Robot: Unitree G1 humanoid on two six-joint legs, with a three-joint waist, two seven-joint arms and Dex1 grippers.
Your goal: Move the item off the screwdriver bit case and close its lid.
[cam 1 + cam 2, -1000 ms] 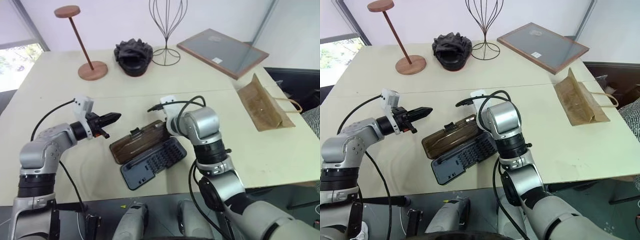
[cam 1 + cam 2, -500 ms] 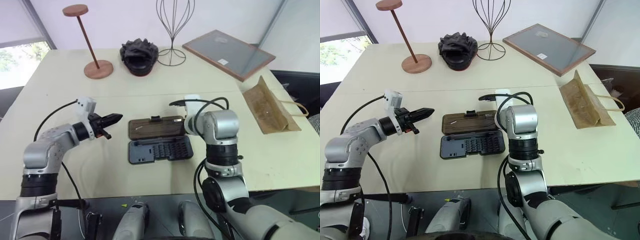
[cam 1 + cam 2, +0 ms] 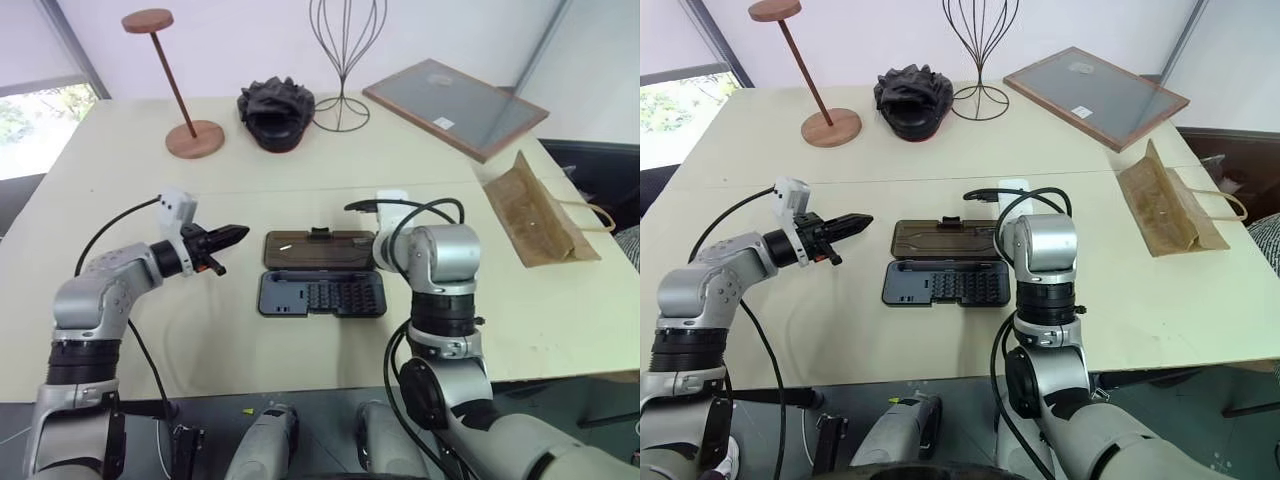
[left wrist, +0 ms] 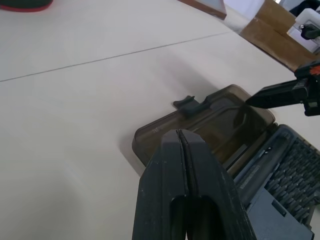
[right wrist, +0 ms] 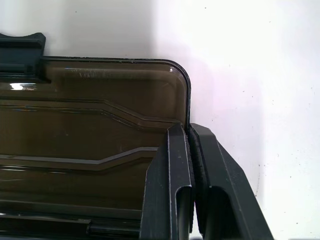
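Left eye view shows the screwdriver bit case (image 3: 322,295) lying open near the front edge of the tabletop (image 3: 130,160), about midway along it, its rows of bits facing up. Its lid (image 3: 319,250) lies flat on the far side of it, the black latch tab pointing toward the back edge. The left gripper (image 3: 232,237) hovers off the lid's left end, apart from it, fingers pressed together on nothing. The right gripper (image 5: 189,131), seen from the right wrist view, is also pinched together with nothing between its fingers, its tips at the right-hand edge of the lid near that corner; whether they touch it I cannot tell. The paper bag (image 3: 535,214) lies flat by the tabletop's right edge, well apart from the case, its looped handles hanging past the edge. Along the back edge stand a wood-framed panel (image 3: 455,107), a wire stand (image 3: 343,60), a lumpy black object (image 3: 275,108) and a brown disc-topped stand (image 3: 180,90).
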